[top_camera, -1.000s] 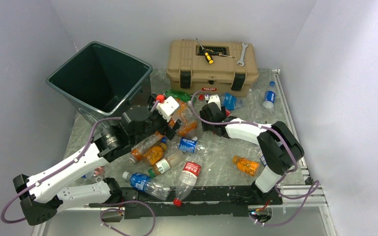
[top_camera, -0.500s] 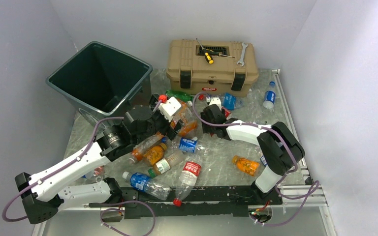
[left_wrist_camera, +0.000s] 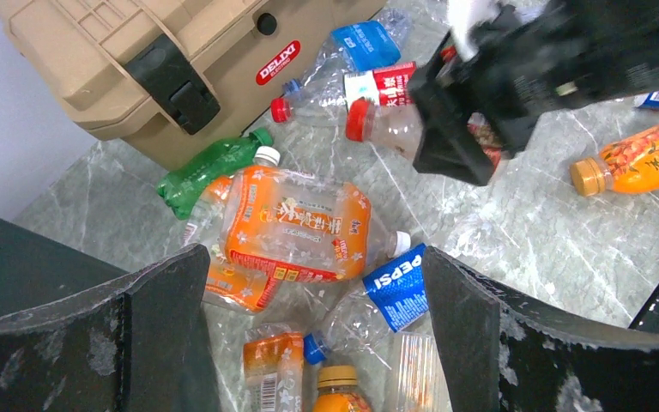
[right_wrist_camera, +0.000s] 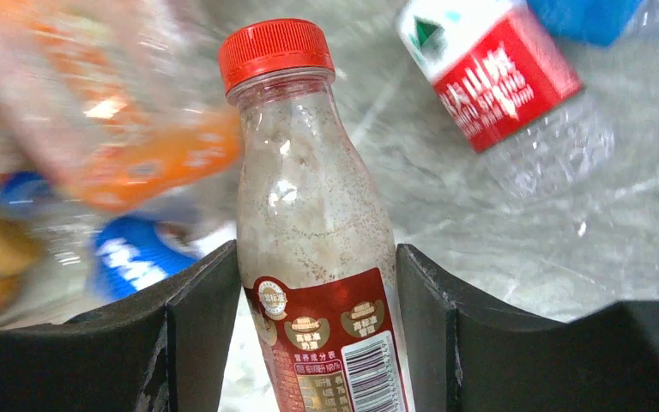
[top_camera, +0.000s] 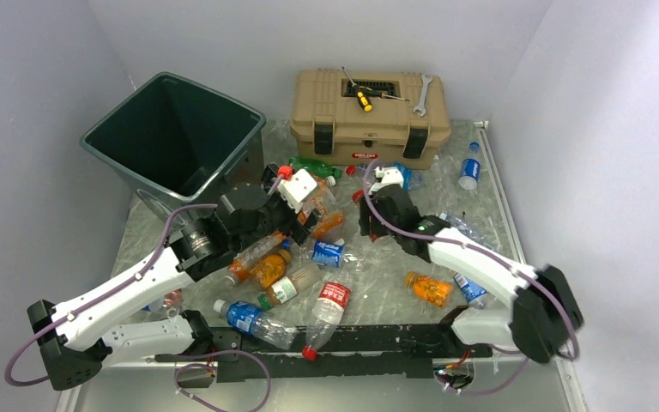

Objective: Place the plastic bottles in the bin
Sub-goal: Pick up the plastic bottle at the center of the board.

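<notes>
The right claw [right_wrist_camera: 313, 335] was pinched on a clear bottle [right_wrist_camera: 313, 223] with a red cap and dark red label. The bottle's long axis ran straight out between the 2 fingers, cap pointing away from the wrist, and it was held clear of the worktop [top_camera: 377, 276]. The bin [top_camera: 213, 94] stood at the far left, beyond the left arm, so the left arm was the nearer to it. The left claw [left_wrist_camera: 313, 266] hung spread and gripped nothing above a flattened orange bottle [left_wrist_camera: 296, 225], whose length lay roughly across from finger to finger. Judged: the held bottle must travel leftward past the left arm to reach the bin.
</notes>
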Motion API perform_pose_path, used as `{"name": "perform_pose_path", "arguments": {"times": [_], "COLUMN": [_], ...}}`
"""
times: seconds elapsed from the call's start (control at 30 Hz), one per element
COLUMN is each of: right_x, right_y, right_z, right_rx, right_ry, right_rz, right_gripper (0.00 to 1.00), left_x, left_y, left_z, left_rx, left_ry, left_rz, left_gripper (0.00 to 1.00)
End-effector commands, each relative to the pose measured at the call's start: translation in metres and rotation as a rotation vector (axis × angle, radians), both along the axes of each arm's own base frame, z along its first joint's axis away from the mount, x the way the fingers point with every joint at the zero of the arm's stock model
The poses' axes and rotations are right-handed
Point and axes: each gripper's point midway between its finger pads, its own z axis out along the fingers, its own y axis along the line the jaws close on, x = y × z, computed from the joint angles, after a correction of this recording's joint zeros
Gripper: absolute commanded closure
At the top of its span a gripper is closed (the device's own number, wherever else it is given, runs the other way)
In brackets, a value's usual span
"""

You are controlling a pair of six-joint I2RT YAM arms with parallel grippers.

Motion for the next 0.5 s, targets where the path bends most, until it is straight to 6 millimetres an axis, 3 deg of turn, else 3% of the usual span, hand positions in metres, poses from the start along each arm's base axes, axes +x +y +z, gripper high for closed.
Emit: {"name": "perform_pose_path", "arguments": {"times": [0.0, 0.23, 0.33, 0.47], "right_x": [-0.024, -0.088, -0.109, -0.127], "right_y": [0.019, 0.042, 0.042, 0.044], "right_z": [0.068, 0.148, 0.174, 0.194], "right_rx": [0.170, 0.473, 0.576, 0.715], "right_ry": [-0.138, -0.329, -0.423, -0.521], "right_rz": [0.125, 0.432, 0.508, 0.565], "right_gripper": [1.00, 1.00, 1.00, 1.00], "left_x": [-0.001, -0.016, -0.022, -0.035], "left_y": [-0.002, -0.005, -0.003, -0.007], "left_z": [0.017, 0.031, 0.045, 0.075], "left_rx": [-0.059, -0.142, -0.219, -0.385], "left_ry": [-0.034, -0.067, -0.094, -0.087], "left_rz": [-0.004, -0.078, -0.090, -0.137], "left_gripper": [0.00, 0.00, 0.00, 0.01]}}
